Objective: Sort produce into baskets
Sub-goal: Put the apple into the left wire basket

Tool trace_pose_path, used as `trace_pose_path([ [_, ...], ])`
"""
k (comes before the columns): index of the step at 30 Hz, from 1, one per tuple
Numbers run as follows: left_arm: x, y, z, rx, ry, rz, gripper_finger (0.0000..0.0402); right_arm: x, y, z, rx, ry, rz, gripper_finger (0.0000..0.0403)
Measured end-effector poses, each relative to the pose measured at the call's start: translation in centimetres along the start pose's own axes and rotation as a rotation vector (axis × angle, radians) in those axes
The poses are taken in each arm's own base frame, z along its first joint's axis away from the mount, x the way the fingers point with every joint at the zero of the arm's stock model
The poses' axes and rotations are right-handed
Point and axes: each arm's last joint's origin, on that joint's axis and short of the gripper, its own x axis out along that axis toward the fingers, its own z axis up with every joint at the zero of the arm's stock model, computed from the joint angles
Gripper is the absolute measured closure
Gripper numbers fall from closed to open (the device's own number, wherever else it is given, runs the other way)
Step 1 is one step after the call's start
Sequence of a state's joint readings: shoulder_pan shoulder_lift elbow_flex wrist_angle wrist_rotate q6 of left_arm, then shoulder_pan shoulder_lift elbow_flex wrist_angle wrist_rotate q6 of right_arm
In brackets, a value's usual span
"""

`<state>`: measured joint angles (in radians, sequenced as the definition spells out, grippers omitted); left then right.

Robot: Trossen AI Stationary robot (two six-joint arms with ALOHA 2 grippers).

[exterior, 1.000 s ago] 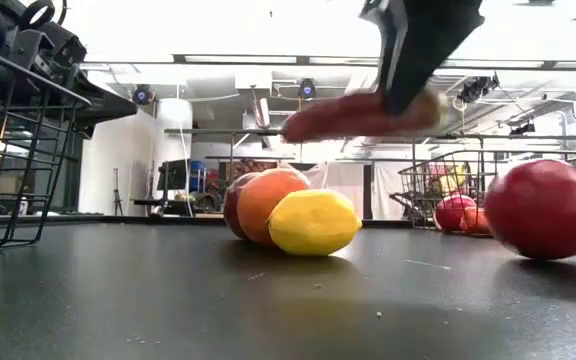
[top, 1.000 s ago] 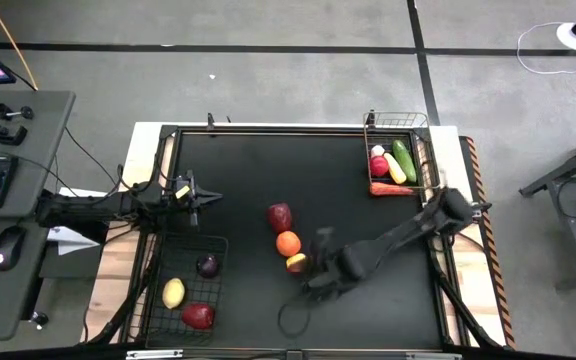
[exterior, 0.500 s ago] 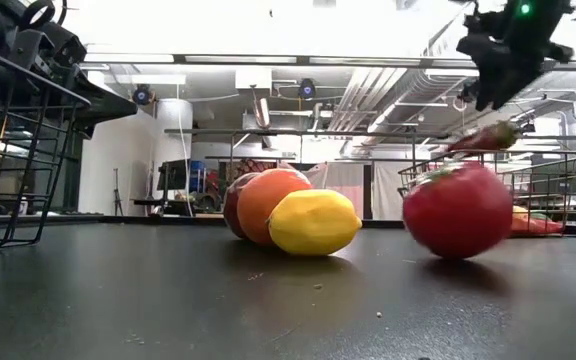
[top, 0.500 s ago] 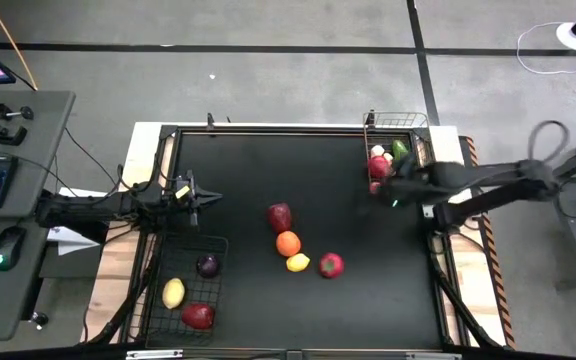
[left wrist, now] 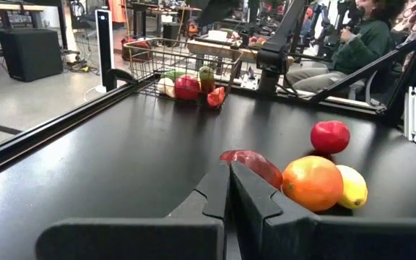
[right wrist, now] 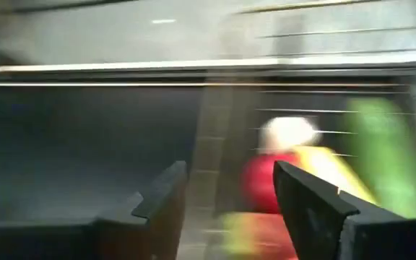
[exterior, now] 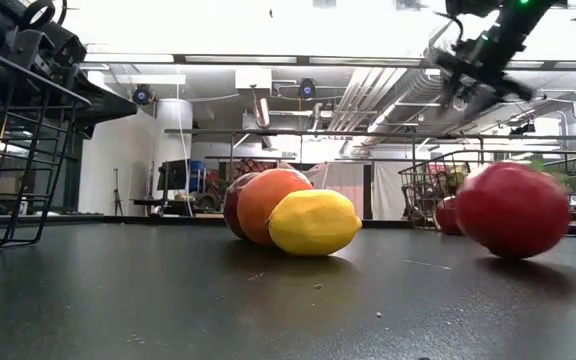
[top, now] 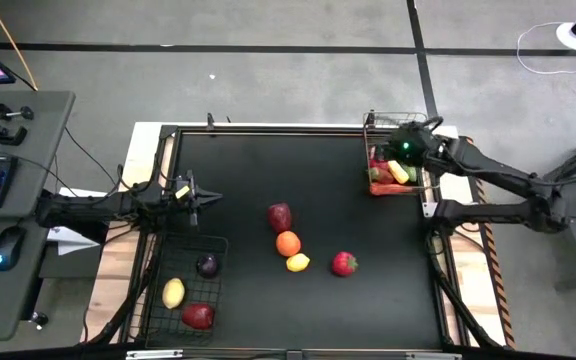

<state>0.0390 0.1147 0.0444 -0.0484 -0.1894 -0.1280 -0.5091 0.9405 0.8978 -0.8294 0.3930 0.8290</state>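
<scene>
The right hand (top: 405, 152) is positioned above the light wire basket (top: 414, 122) at the far right corner of the tabletop (top: 238, 180). In the right wrist view its fingers (right wrist: 305, 198) are spread apart with nothing between them, and a blurred cucumber (right wrist: 385, 152) and a red piece (right wrist: 266, 180) are seen beyond them. That basket is seen to hold red, green and yellow produce. The left hand (top: 196, 196) is stationed near the left edge, beside the dark wire basket (top: 182, 285); its fingers (left wrist: 255, 198) are pressed together and empty. The dark basket contains a purple fruit (top: 208, 265), a yellow fruit (top: 173, 292) and a red fruit (top: 198, 316). On the open tabletop, a dark red fruit (top: 280, 216), an orange (top: 287, 243) and a lemon (top: 297, 263) are grouped closely, with a red fruit with a green top (top: 344, 263) just beside them
</scene>
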Motion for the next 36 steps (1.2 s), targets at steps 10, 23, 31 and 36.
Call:
trace_pose_path([
  [10,0.0,0.0,0.0,0.000,0.000,0.000,0.0401,0.7,9.3,-1.2,-0.033,0.075,0.715,0.0152],
  [23,0.0,0.0,0.0,0.000,0.000,0.000,0.0401,6.2,21.8,-11.5,-0.493,0.352,0.574,0.0121],
  [31,0.0,0.0,0.0,0.000,0.000,0.000,0.0401,8.1,26.0,-12.2,-0.521,0.404,0.292,0.0120],
  [36,0.0,0.0,0.0,0.000,0.000,0.000,0.0401,9.2,27.1,-12.9,-0.409,0.429,0.248,0.0120],
])
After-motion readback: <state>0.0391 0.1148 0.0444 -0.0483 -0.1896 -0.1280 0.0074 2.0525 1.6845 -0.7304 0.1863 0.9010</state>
